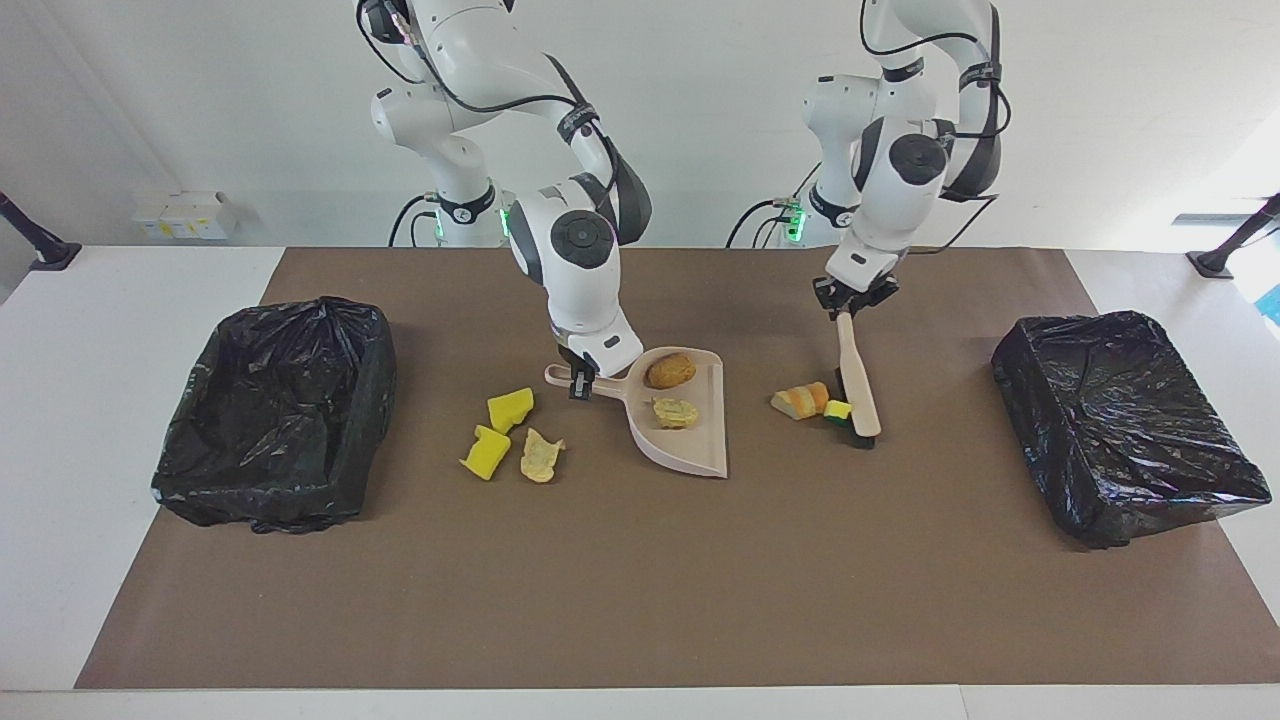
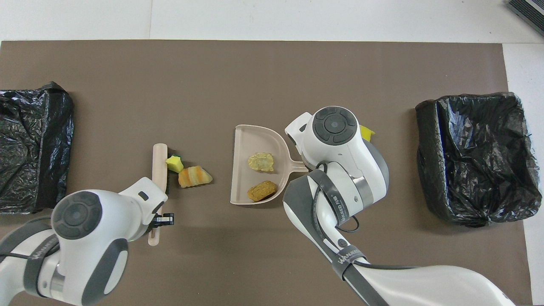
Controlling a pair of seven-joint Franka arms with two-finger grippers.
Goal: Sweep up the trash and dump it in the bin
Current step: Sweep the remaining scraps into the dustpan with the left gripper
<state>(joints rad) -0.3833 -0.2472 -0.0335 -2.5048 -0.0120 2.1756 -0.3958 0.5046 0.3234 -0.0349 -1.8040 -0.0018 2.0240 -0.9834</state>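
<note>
left gripper (image 1: 856,298): clamped shut on the beige hand brush (image 1: 858,389) handle, brush hanging down from it, bristles on the mat
at the brush: yellow sponge chunk (image 1: 837,409) touching the bristles, striped bread piece (image 1: 800,401) just beside that, on the dustpan side
left arm's bin (image 1: 1128,425): black-lined, toward that arm's end of the table, well apart from the brush
right gripper (image 1: 578,382): closed tight on the dustpan (image 1: 690,440) handle, pan flat on the mat
in the pan: brown bread piece (image 1: 671,371), pale bread piece (image 1: 675,413)
loose by right gripper: two yellow sponge chunks (image 1: 510,408), one tan bread scrap (image 1: 541,456), on the mat toward that arm's bin (image 1: 280,412)
</note>
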